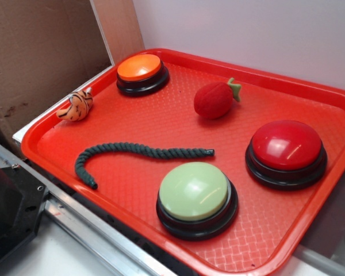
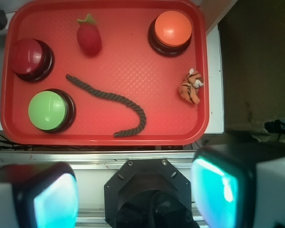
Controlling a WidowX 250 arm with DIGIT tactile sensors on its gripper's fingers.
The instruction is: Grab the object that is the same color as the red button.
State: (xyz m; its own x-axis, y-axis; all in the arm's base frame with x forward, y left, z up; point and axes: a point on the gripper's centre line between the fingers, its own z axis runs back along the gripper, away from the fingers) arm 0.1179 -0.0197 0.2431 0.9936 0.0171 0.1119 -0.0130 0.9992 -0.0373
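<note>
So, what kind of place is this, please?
Probably a robot lab test bench, not a home: a red plastic tray holds toy props such as dome buttons and a plush strawberry, with a cardboard backdrop and a metal rail beside it.

Place: you are looking at a robot test bench, likely a lab.
Frame: a bare aluminium rail [image 1: 98, 230] and a black mount plate [image 2: 149, 187] border the white worktop [image 2: 214, 95].
Backdrop: plain cardboard sheet [image 1: 40, 52], white wall [image 1: 247, 34].
Props: a red plastic tray [image 1: 161, 126] with toy items.
</note>
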